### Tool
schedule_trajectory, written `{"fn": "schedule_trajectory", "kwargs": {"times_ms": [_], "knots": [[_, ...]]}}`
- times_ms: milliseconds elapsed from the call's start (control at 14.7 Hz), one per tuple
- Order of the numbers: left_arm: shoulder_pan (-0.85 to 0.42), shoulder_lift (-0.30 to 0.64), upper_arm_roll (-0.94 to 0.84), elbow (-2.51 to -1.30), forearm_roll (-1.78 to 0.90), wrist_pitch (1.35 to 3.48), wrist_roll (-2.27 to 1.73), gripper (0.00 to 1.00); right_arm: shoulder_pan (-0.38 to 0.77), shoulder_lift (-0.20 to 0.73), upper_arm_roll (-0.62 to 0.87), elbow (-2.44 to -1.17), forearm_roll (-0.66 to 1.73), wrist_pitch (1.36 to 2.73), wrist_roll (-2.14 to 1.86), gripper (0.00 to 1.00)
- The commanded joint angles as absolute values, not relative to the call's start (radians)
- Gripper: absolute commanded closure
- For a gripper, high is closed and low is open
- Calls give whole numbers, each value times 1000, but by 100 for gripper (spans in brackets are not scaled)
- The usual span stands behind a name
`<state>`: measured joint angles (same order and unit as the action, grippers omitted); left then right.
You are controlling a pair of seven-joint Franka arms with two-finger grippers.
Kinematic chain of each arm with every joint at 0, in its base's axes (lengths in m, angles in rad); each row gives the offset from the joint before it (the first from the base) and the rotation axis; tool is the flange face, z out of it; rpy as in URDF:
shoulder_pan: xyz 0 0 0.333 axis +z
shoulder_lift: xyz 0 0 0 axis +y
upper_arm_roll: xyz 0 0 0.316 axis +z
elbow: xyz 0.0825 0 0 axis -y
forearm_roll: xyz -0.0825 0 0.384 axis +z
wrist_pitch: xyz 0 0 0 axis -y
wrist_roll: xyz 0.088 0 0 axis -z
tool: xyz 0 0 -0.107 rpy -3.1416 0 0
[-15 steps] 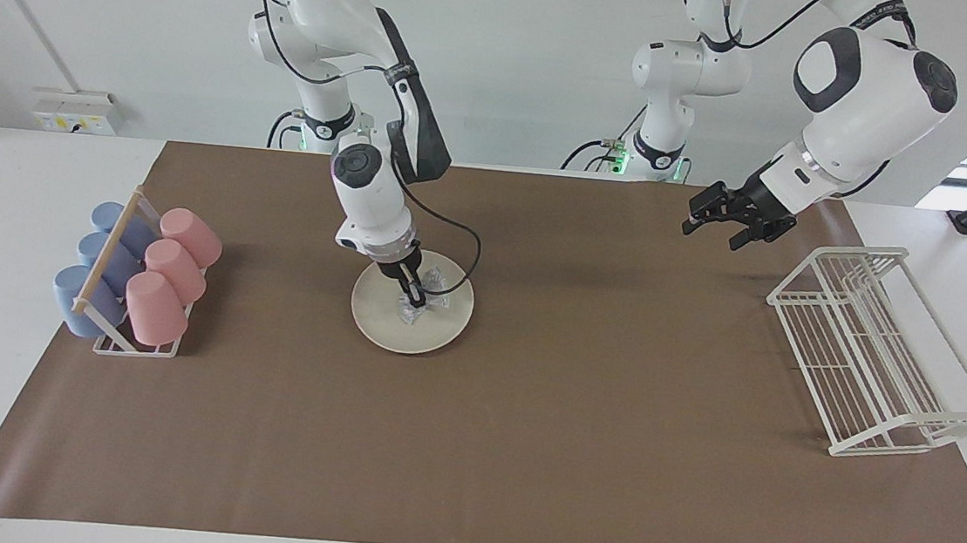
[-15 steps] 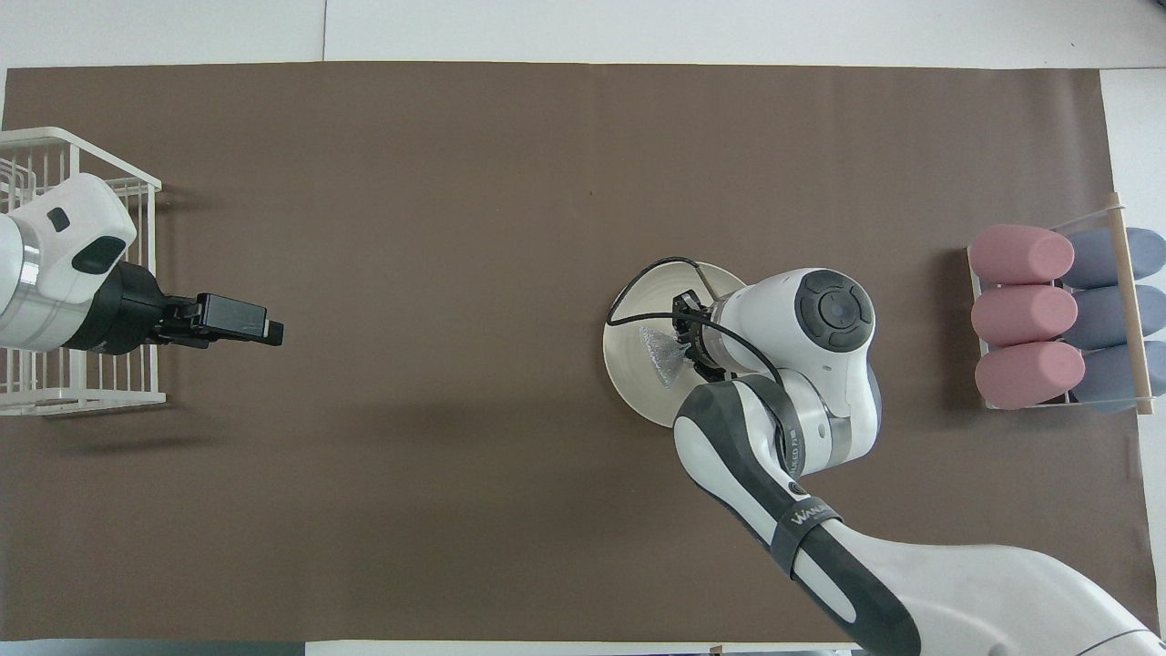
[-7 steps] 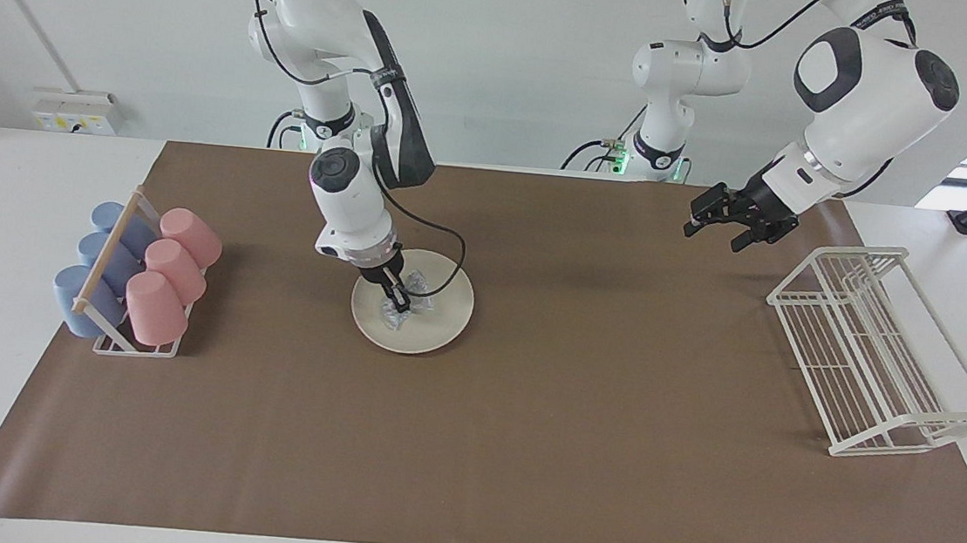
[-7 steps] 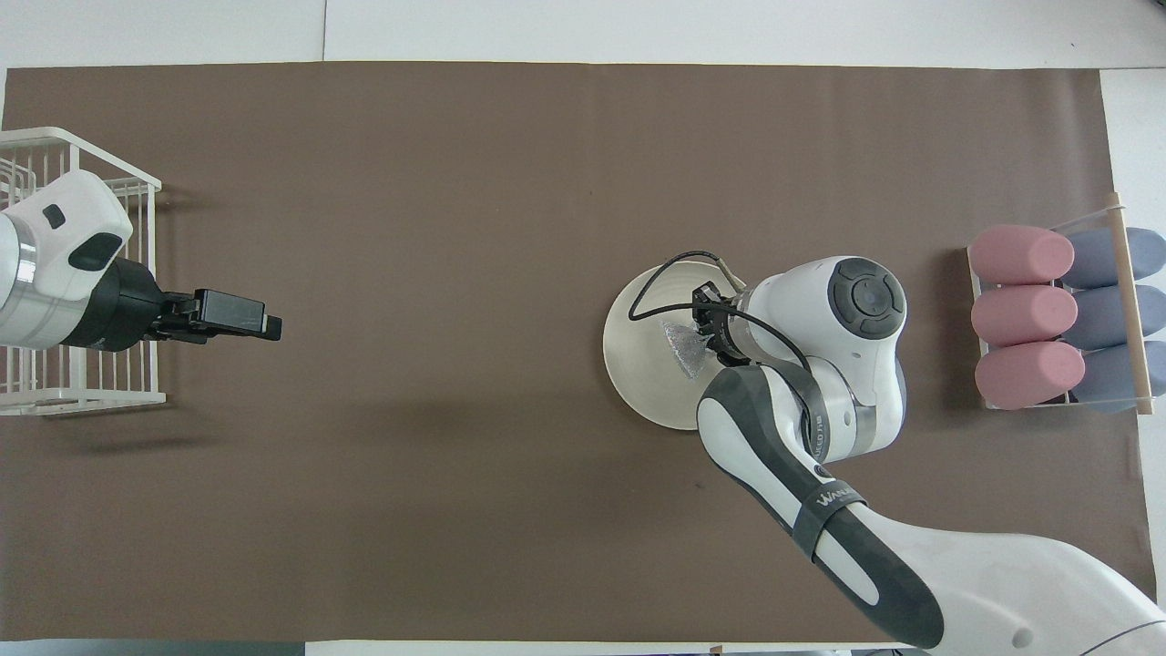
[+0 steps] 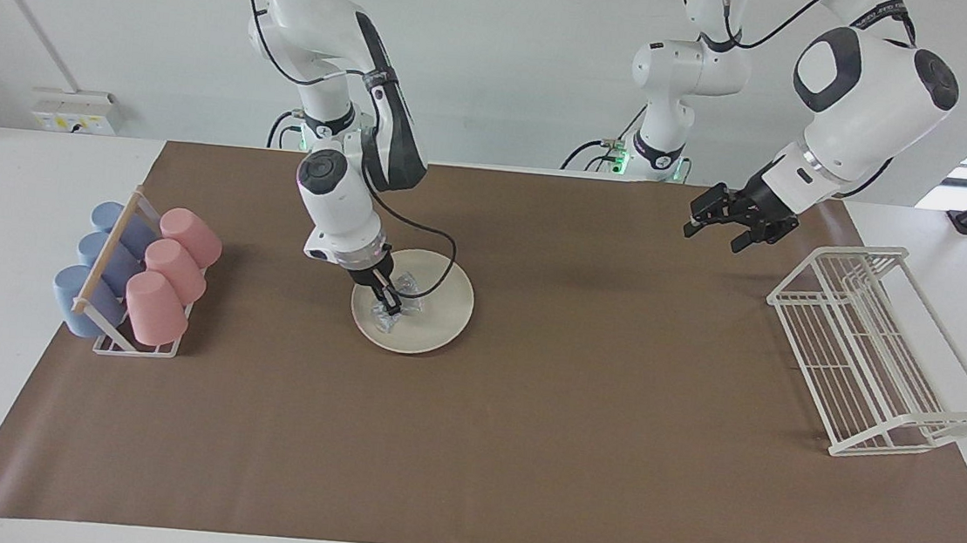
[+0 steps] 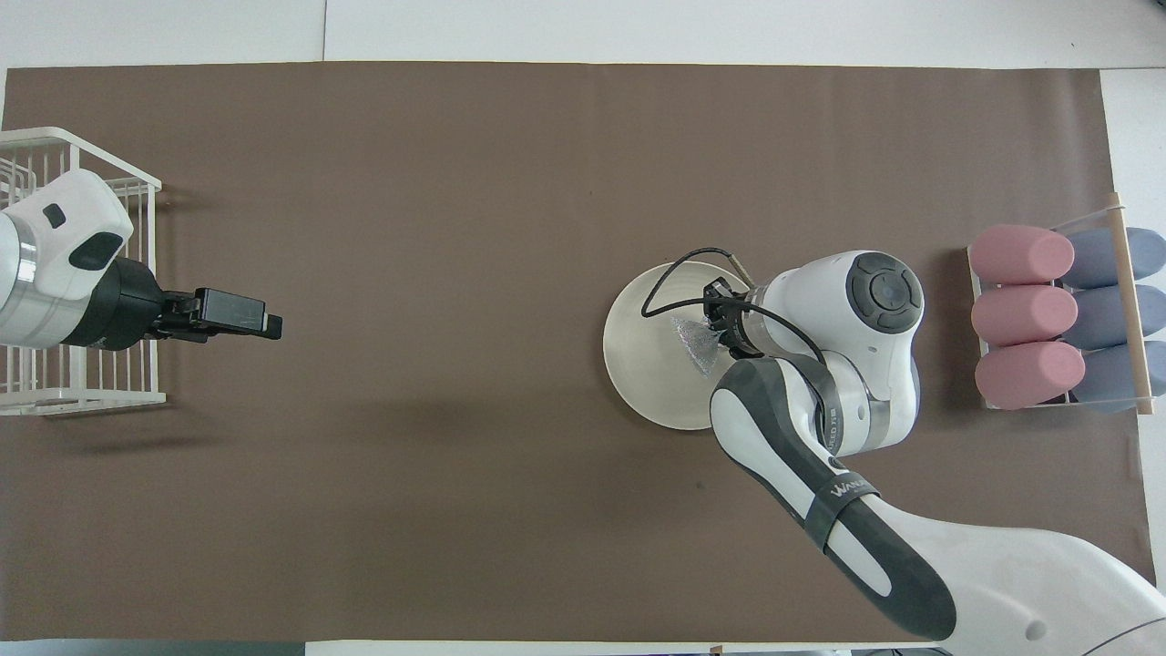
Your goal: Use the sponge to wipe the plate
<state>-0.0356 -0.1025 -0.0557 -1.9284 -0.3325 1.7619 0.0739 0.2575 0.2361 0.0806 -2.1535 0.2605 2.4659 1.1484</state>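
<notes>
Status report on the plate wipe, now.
Right gripper shut on sponge, pressing it on plate. Left gripper open, waiting over the mat beside wire rack. Nothing in the way.

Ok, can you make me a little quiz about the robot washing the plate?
1. True or false: the sponge lies on the plate.
2. Which gripper pinches the sponge: A left, B right?
3. Fill in: the pink cups sit in a ____ at the right arm's end of the table.

Key: 1 true. 2 B, the right gripper; the left gripper waits open near the white wire rack. 3 holder.
</notes>
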Motion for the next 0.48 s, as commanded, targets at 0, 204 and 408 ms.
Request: {"fn": "schedule_trajectory", "kwargs": {"times_ms": [0, 204, 408], "knots": [[-32, -110, -61, -1927, -310, 1769, 60, 0, 302, 255, 87, -2175, 271, 2479, 1234, 100], [-32, -110, -61, -1927, -310, 1769, 60, 0, 363, 253, 89, -2175, 273, 2479, 1383, 100], [-32, -110, -61, -1927, -310, 1772, 60, 0, 414, 255, 89, -2169, 284, 2485, 1486, 100]]}}
